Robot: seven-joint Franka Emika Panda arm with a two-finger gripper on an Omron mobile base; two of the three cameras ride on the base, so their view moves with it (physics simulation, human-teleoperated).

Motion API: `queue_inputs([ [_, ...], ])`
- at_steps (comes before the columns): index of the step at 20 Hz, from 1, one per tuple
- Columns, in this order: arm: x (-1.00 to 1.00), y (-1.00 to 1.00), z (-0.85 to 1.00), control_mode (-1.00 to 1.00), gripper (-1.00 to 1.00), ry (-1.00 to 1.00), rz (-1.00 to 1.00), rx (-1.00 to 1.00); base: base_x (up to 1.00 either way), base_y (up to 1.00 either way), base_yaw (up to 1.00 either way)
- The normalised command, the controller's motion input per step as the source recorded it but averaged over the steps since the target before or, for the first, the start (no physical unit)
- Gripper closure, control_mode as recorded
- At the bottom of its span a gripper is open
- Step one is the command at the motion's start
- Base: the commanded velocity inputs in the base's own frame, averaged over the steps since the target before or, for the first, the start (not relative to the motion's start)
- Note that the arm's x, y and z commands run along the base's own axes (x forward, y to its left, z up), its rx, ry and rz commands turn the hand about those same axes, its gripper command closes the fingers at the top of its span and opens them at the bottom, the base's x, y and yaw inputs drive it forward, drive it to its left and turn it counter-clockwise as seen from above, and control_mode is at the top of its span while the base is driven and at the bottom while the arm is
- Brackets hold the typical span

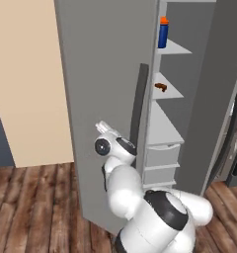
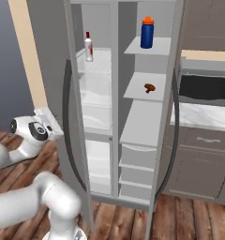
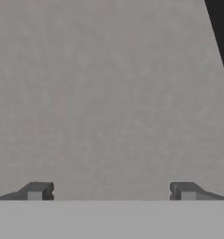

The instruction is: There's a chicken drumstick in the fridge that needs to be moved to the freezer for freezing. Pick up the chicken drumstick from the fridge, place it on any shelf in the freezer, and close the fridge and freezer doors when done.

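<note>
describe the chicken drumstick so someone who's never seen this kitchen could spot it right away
Find the tall grey side-by-side unit with both doors open and look in its narrower half, the freezer, with flat pale grey shelves. The chicken drumstick lies on the second shelf down, one below the blue bottle. It is a small reddish-brown lump lying flat, far shorter than that upright orange-capped bottle.

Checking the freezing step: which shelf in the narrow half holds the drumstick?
The second shelf down holds the chicken drumstick; the top one carries the blue bottle.
</note>
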Motion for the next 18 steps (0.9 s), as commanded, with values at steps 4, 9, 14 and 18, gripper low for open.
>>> queue_inputs([
  [4, 0.84, -0.66, 0.00, -1.00, -1.00, 0.01, 0.00, 0.10, 0.00, 0.00, 0.00],
  [9, 0.86, -0.61, 0.00, -1.00, -1.00, 0.00, 0.00, 0.11, 0.00, 0.00, 0.00],
  [14, 0.88, -0.58, 0.00, -1.00, -1.00, 0.00, 0.03, 0.11, 0.00, 0.00, 0.00],
  [18, 0.84, -0.58, 0.00, -1.00, -1.00, 0.00, 0.05, 0.12, 0.00, 0.00, 0.00],
])
